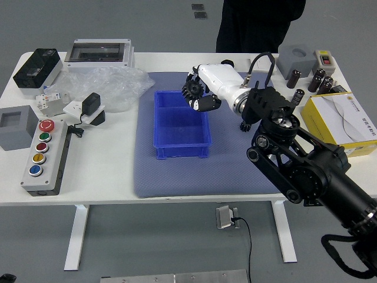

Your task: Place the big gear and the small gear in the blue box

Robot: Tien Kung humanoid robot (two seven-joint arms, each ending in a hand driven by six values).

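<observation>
white table, black toothed gear (192,87), open blue box (181,124)

The big gear (192,87), black and toothed, is held up in the upper centre of the frame, over the far part of the blue box (182,151). The small gear (245,126), also black, sits right of centre, apart from the box and partly hidden. The box, rectangular and open-topped, stands upright near the frame's middle.
</observation>
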